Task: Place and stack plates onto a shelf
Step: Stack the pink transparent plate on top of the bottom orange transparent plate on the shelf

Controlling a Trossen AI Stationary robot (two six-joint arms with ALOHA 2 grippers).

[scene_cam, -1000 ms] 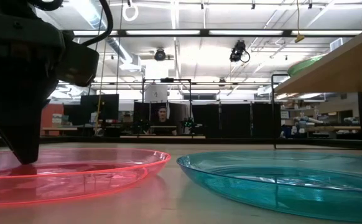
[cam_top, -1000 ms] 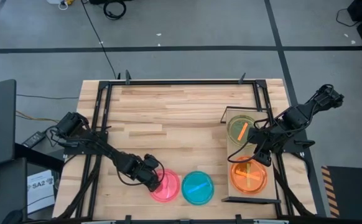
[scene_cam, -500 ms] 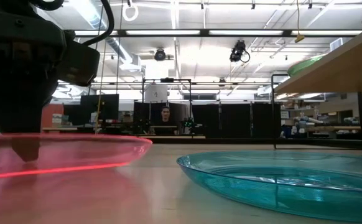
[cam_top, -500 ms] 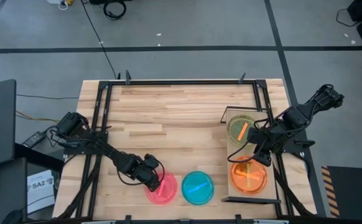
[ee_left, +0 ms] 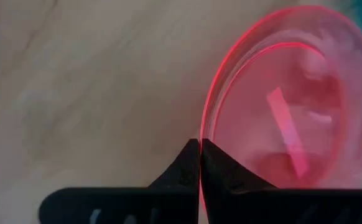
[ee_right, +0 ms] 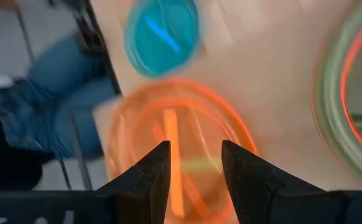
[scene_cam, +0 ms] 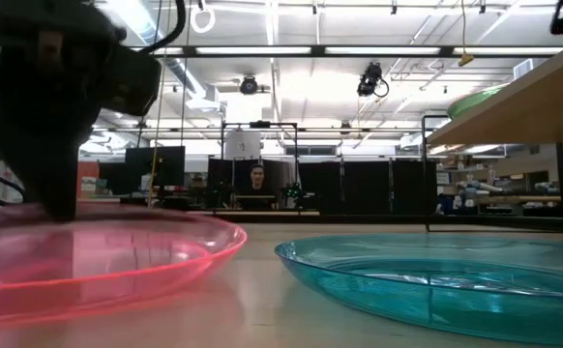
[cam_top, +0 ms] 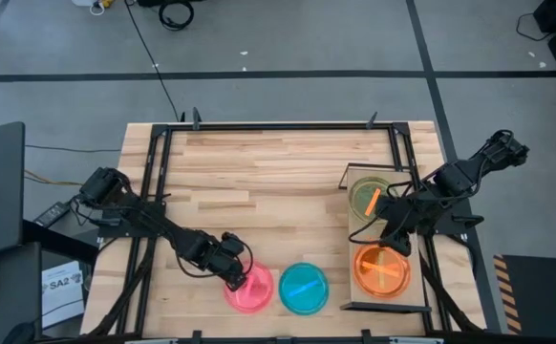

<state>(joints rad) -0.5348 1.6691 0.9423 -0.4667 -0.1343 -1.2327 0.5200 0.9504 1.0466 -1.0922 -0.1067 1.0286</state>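
Note:
A pink plate [cam_top: 251,290] and a teal-blue plate [cam_top: 304,287] are side by side near the table's near edge. My left gripper [cam_top: 232,277] is shut on the pink plate's left rim; the low view shows it [scene_cam: 61,208] coming down from above onto the pink plate [scene_cam: 117,256]. On the shelf [cam_top: 362,232] at the right sit an orange plate [cam_top: 382,270] and, farther back, a green plate [cam_top: 369,196]. My right gripper [cam_top: 393,241] hangs open above the shelf, over the orange plate [ee_right: 168,143], touching nothing. My left gripper pinches the pink plate's rim [ee_left: 204,130] between its two fingers, on the side toward the table's left edge. The fingers slant down onto it from the left. The held side is raised, so the plate tilts; whether its other side rests on the table I cannot tell.
The teal plate [scene_cam: 436,280] lies flat close to the right of the pink one. Black frame rails [cam_top: 154,191] run along the table's edges. A person's legs in blue trousers [ee_right: 50,93] show past the table's near edge. Bare wood [cam_top: 259,182] lies in the middle and back.
My left gripper has risen a little with the pink plate's rim. The plate lay flat on the table a second ago; now its held side is lifted, and it has shifted slightly toward the table's left edge.

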